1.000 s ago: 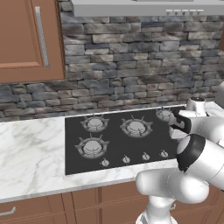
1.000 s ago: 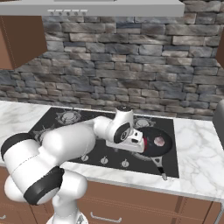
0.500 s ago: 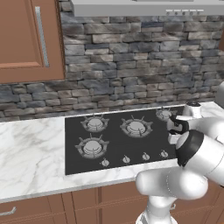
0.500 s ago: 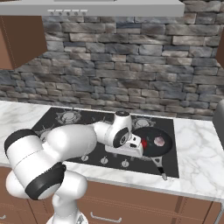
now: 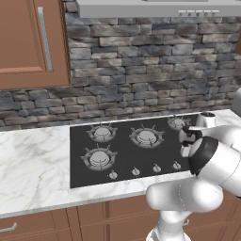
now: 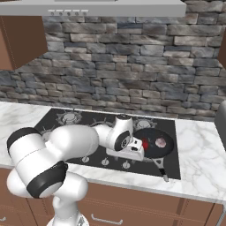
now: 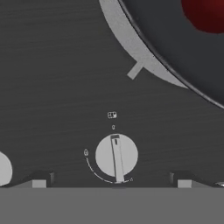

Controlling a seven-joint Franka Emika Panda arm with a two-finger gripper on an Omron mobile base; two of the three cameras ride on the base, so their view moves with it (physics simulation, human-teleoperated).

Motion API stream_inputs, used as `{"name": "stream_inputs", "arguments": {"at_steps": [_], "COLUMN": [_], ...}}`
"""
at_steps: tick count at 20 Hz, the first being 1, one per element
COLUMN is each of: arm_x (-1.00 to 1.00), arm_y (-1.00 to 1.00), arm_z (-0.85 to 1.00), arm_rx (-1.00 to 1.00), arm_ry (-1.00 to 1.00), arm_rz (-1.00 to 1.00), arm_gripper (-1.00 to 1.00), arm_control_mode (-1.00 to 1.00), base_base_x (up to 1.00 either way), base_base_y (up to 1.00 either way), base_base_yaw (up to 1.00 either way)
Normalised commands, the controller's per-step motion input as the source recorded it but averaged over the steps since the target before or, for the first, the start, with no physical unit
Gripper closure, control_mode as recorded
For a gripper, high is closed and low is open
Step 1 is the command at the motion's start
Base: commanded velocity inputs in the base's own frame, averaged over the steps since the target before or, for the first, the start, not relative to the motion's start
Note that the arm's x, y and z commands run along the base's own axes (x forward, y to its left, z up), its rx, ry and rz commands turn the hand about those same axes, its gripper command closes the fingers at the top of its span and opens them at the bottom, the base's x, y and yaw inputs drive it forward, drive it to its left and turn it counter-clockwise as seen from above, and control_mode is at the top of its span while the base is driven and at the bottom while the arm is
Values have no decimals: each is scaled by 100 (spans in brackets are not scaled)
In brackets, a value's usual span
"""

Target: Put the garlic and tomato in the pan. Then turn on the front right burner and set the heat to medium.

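The black pan sits on the front right burner, its short handle pointing toward the counter edge. Inside it the red tomato lies on the left and the pale garlic on the right. My gripper points down at the cooktop just left of the pan, above the row of knobs. In the hand view a round grey knob lies straight below my open gripper, between the two fingertips, with the pan rim and the tomato at the upper right.
The black cooktop has several burners and a front row of knobs. Marble counter stretches left of it, with the stone wall behind. A second knob shows at the hand view's left edge.
The hand has come down and toward the cooktop's front edge, closer to the knob row. The jaws stayed open and the pan, tomato and garlic did not move.
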Motion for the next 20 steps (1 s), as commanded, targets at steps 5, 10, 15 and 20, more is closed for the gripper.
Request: {"name": "stream_inputs", "arguments": {"at_steps": [5,10,15,20], "arm_x": [0,0,2,0], "arm_y": [0,0,-1,-7], "arm_z": [-17,-26,-34,-36], "arm_rx": [0,0,0,1], "arm_ry": [0,0,0,0], "arm_rz": [0,0,0,1], "arm_gripper": [-100,-100,-100,-100], "arm_control_mode": [-100,-100,-100,-100], "base_base_x": [0,0,0,0], "base_base_y": [0,0,0,0], "base_base_yaw": [0,0,0,0]}}
